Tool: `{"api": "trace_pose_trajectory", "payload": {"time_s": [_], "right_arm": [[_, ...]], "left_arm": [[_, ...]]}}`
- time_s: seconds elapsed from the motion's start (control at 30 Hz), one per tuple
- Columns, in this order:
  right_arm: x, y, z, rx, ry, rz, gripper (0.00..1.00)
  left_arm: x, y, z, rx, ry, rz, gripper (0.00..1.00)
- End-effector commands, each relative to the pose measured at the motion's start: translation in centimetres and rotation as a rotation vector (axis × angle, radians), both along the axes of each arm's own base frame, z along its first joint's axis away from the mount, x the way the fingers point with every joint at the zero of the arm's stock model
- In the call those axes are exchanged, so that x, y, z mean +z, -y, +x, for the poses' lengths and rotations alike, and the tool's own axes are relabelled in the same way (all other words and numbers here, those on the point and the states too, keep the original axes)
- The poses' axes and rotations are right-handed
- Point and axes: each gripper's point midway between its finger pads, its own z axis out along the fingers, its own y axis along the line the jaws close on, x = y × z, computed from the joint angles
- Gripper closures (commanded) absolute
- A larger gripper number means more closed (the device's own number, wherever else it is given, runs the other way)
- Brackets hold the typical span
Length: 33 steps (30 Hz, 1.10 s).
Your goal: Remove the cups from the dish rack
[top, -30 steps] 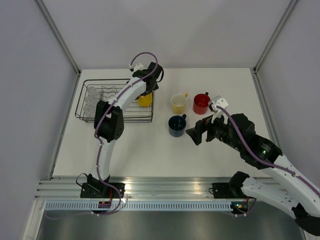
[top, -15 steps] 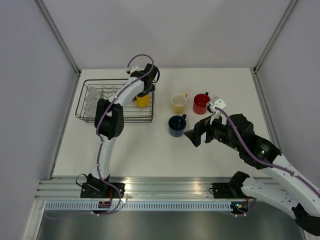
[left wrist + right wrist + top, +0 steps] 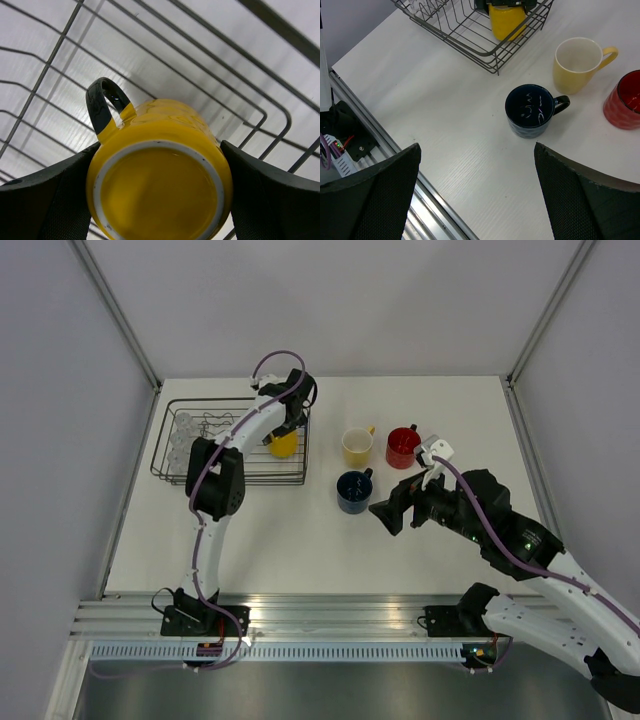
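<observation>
Left end effector shifted, flanking yellow mug

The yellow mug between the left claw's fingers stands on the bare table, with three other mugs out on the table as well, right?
Not on the bare table. The left wrist view shows the yellow mug inside the dish rack, wires beneath it, the left gripper straddling it. The cream mug, dark blue mug and red mug are out on the table.

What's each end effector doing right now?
Left end effector: astride the upside-down bright yellow ceramic mug; whether gripped cannot be told.
Right end effector: open, empty.
</observation>
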Motion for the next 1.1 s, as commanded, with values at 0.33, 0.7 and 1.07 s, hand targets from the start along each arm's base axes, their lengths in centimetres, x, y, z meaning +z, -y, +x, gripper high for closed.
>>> {"api": "trace_pose_trajectory", "payload": {"time_s": [0.33, 0.7, 1.07], "right_arm": [[1.5, -0.1, 1.6, -0.085, 0.044, 0.104, 0.02], [2.0, -1.6, 2.1, -0.086, 0.049, 0.256, 0.02], [5.7, -5.0, -2.2, 0.231, 0.134, 0.449, 0.02]], "left_arm": [[16.8, 1.2, -3.1, -0.258, 0.334, -0.182, 0.98], [27.0, 9.8, -12.4, -0.806, 0.616, -0.723, 0.98], [32.2, 12.2, -23.2, -1.143, 0.751, -1.155, 0.98]]}}
